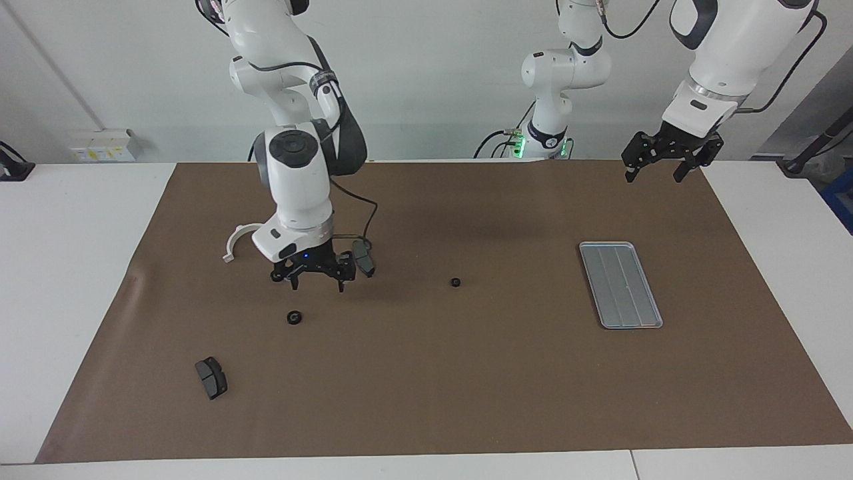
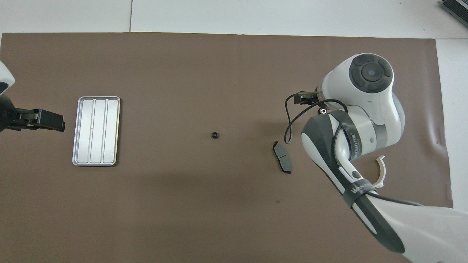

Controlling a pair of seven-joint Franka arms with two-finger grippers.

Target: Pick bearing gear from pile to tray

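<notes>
While the right gripper (image 1: 317,279) hangs spread and empty, 1 small black ring (image 1: 294,317) lies just farther from the robots. Another ring (image 1: 455,283) sits between it and the ridged silver tray (image 1: 620,285). 2 brake pads (image 1: 363,258) (image 1: 211,377) and a white bracket (image 1: 238,240) flank it. Beside the tray, the left gripper (image 1: 656,175) waits open.

The only lettering that shows stands on the right arm (image 2: 351,153) in the overhead view: white print on the dark band around its forearm, and a word near the lower strap that seems to begin "WAN". Neither can be read in full. Nothing else carries legible text.
</notes>
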